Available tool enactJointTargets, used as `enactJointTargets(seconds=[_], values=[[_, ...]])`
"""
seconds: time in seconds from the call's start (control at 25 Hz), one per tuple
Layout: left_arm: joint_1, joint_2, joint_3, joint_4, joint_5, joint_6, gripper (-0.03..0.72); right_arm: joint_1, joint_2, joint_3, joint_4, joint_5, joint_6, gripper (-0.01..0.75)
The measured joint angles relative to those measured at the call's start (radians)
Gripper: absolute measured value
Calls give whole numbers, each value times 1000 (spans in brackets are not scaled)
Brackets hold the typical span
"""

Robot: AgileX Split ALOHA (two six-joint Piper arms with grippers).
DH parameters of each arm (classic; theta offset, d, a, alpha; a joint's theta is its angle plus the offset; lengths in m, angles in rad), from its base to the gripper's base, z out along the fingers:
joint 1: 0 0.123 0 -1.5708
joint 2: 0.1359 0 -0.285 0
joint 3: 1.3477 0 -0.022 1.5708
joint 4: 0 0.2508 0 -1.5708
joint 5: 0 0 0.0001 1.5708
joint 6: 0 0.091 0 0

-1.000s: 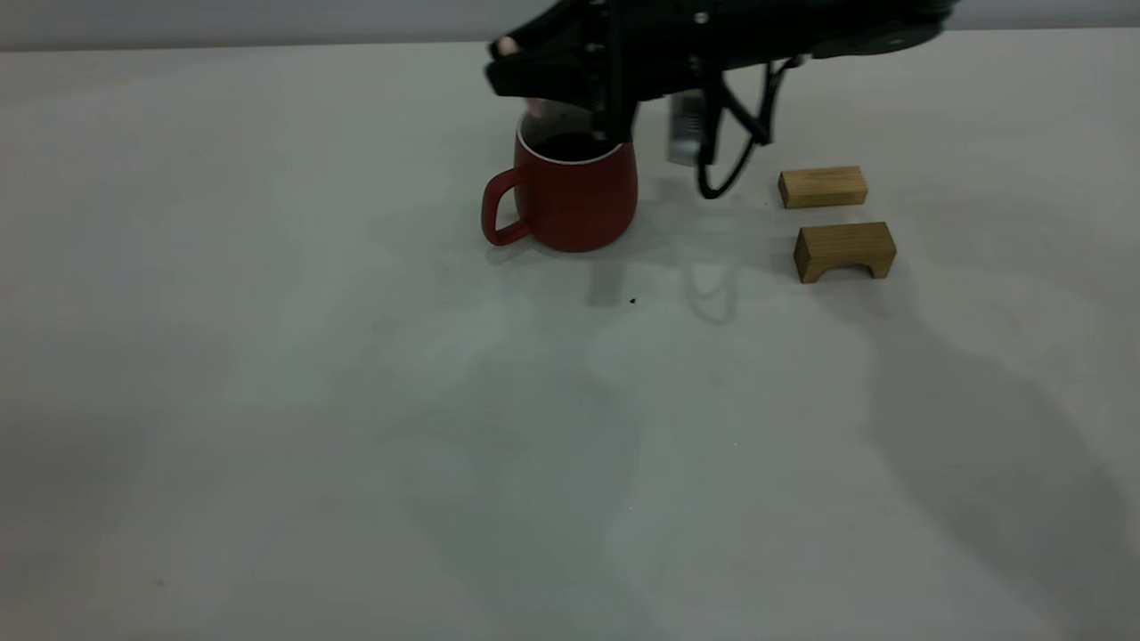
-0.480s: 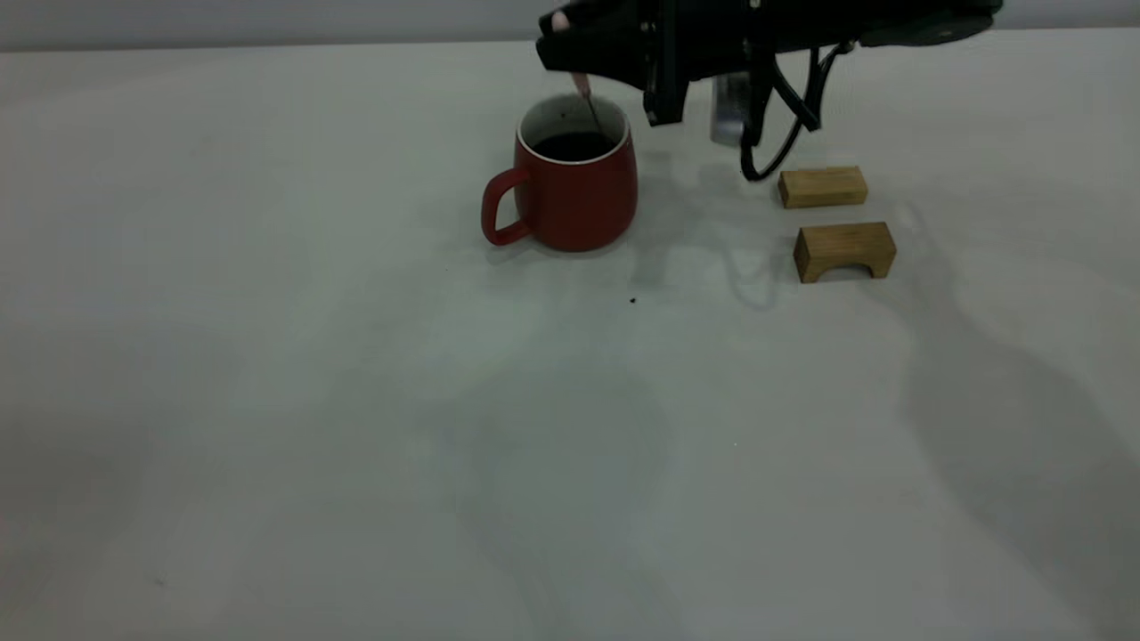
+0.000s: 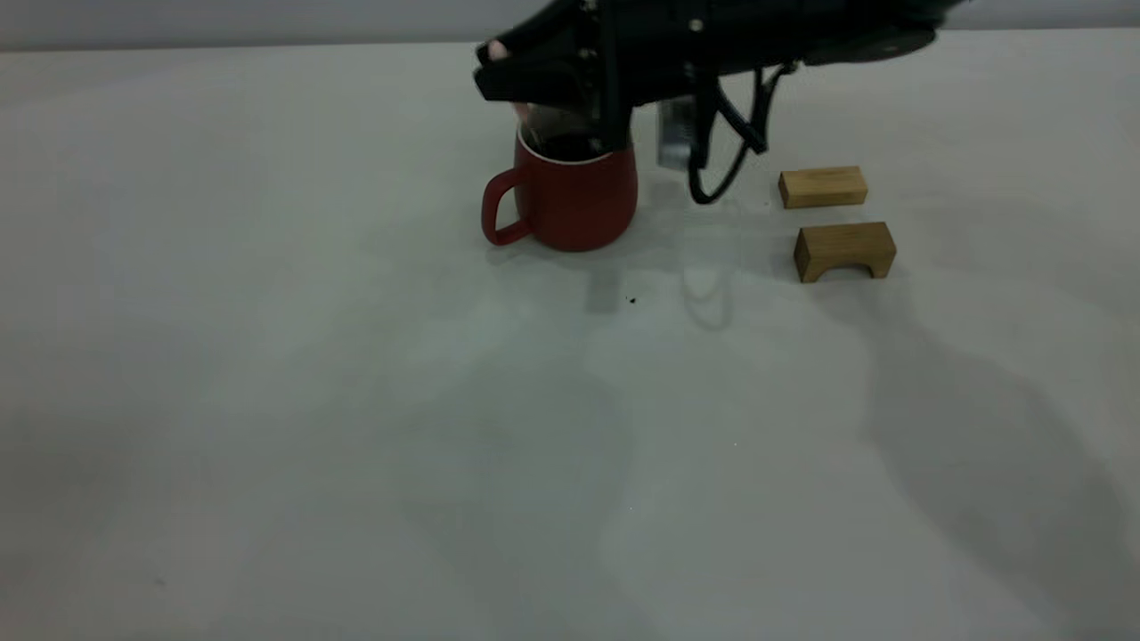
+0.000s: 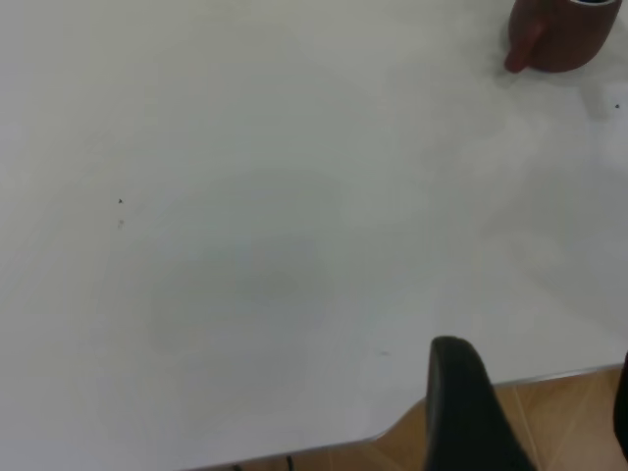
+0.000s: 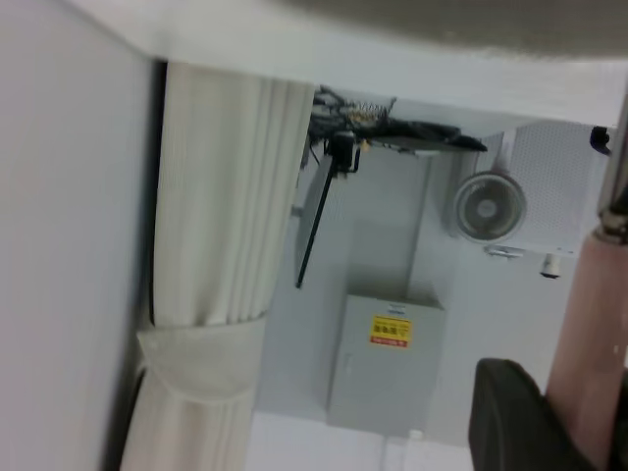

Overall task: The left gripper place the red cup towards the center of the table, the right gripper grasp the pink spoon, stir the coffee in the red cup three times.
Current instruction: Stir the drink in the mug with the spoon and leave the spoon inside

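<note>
Moved back over the squat dark-red mug (image 3: 574,191), the black right claw (image 3: 512,76) grips the pink-handled spoon (image 3: 525,120), dipped inside; left claw unclear.

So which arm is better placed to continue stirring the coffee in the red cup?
Right. The right gripper hangs directly over the squat dark-red cup, holding the pink-handled spoon that dips into it. The left gripper is back near the pale table edge, far from the cup.

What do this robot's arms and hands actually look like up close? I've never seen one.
The right hand and its arm are matte black and blocky, tapering to a narrow tip. Thin black cables loop beneath, beside a small grey wrist camera. Of the left hand, only a black rounded finger shows in its own wrist view.
</note>
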Motion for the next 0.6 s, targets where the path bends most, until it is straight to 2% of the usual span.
enactJointTargets(seconds=[0.24,0.44,0.6], values=[[0,0,0,0,0,0,443,-14,23,-28,-1,7,2,138],[0,0,0,0,0,-1,443,-63,23,-30,-7,87,2,138],[0,0,0,0,0,0,443,-96,23,-31,-16,101,2,138]])
